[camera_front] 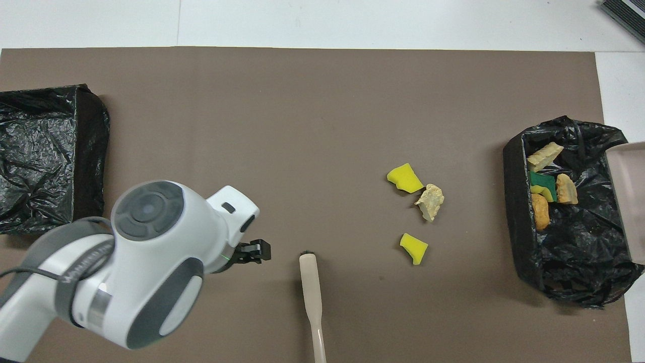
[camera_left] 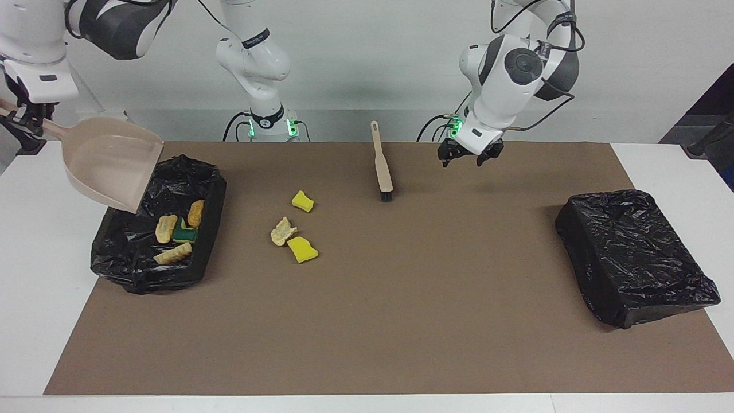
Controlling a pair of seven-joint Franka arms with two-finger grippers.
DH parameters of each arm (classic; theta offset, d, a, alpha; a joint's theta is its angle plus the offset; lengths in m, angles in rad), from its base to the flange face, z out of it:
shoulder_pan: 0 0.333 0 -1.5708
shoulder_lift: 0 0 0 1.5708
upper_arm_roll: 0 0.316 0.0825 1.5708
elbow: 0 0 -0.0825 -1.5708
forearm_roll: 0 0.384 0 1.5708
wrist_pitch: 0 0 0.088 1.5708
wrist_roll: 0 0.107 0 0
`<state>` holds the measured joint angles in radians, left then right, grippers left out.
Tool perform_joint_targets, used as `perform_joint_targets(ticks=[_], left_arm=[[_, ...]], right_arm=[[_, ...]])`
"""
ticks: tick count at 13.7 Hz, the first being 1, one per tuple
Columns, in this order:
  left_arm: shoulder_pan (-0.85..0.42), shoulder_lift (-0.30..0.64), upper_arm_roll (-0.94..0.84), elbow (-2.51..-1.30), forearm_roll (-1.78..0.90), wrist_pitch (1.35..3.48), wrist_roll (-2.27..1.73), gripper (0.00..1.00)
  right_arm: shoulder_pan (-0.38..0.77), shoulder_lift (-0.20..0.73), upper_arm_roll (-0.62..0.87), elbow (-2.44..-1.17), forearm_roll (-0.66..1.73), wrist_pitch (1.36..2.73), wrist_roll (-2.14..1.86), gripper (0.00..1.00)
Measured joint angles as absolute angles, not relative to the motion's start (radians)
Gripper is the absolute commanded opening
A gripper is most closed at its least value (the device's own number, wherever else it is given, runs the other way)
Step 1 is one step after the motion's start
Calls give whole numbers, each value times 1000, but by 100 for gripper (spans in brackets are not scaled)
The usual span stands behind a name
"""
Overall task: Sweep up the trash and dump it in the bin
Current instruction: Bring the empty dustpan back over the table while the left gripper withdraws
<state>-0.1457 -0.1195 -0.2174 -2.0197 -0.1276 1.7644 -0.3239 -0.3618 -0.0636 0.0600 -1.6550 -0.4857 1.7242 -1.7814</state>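
Note:
My right gripper (camera_left: pixel 24 121) is shut on the handle of the beige dustpan (camera_left: pixel 109 166), which hangs tilted and empty over the black-lined bin (camera_left: pixel 143 280) at the right arm's end. Several trash pieces (camera_left: pixel 167 227) lie inside that bin (camera_front: pixel 515 212). Three trash pieces rest on the mat: a yellow sponge chunk (camera_left: pixel 302 201), a tan lump (camera_left: pixel 282 230) and another yellow chunk (camera_left: pixel 302 250). The brush (camera_left: pixel 382 169) lies flat on the mat near the robots. My left gripper (camera_left: pixel 463 159) hangs open and empty over the mat beside the brush (camera_front: pixel 310 282), toward the left arm's end.
A second black-lined bin (camera_left: pixel 636 252) sits at the left arm's end of the brown mat (camera_left: pixel 401 321). In the overhead view the left arm's wrist (camera_front: pixel 151 252) covers part of the mat near the robots.

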Motion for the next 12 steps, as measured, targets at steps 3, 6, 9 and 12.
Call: perform_joint_targets(ticks=[3, 6, 9, 12], left_arm=[[-64, -102, -218, -1978, -84, 1764, -222, 100], [35, -70, -218, -1933, -38, 1765, -79, 100], [114, -65, -216, -1871, -36, 1738, 15, 100], [123, -68, -218, -1743, -35, 1620, 19, 100]], right_arm=[[-291, -52, 68, -1655, -349, 1722, -1680, 0], [-109, -42, 77, -1655, -328, 1692, -1372, 0], [15, -7, 82, -1656, -268, 1681, -1094, 0], [76, 48, 82, -1655, -185, 1684, -855, 0]])
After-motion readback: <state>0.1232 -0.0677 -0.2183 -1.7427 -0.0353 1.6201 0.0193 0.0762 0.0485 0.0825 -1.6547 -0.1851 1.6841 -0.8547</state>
